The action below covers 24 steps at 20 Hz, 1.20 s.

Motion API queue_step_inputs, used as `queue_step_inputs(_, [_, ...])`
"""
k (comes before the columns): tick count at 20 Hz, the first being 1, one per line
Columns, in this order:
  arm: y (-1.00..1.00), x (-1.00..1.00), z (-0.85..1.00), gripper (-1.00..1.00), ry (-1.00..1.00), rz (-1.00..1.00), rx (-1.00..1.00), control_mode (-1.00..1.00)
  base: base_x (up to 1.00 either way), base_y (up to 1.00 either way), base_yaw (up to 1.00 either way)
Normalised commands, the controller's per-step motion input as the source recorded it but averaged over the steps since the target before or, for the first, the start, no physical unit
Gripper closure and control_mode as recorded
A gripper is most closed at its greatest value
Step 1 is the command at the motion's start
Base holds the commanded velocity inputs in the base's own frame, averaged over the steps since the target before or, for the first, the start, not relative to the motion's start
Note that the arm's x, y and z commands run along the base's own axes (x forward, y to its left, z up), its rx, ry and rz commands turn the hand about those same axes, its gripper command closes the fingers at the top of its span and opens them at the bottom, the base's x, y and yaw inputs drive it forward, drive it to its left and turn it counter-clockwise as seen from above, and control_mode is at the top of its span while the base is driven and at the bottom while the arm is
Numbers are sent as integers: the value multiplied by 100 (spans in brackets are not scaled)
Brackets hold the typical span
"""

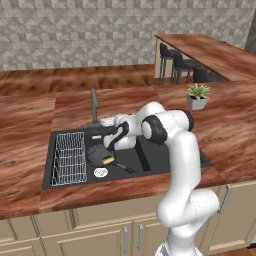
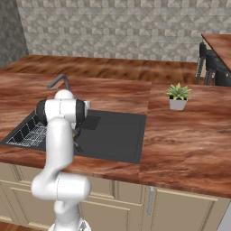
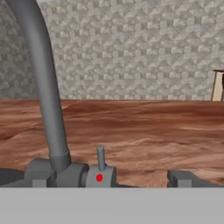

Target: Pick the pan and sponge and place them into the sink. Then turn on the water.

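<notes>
You have the two-finger gripper with its jaws spread wide, holding nothing, just before the tall dark grey faucet. In the large matte black sink lies the small round black frying pan, its long thin handle running toward four o'clock; the tiny yellow-and-green sponge rests on its rim at five o'clock.

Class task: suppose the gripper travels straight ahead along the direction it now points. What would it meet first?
Most likely the faucet's handle on its base, standing just ahead between the open fingers. Depth is hard to judge, so treat this as probable.
</notes>
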Motion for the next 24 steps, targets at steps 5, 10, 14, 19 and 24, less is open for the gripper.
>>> queue_step_inputs(5, [10,23,-35,-100,-8,0,0,-100,0,0,0])
queue_step_inputs(10, [6,24,-32,-100,-5,0,1,-100,0,0,0])
queue_step_inputs(14, [3,26,-26,-100,-3,0,6,-100,0,0,0])
queue_step_inputs(19, [4,25,-22,-100,-4,0,8,-100,0,0,0])
queue_step_inputs(24, [4,22,-21,-100,-5,0,8,-100,0,0,0])
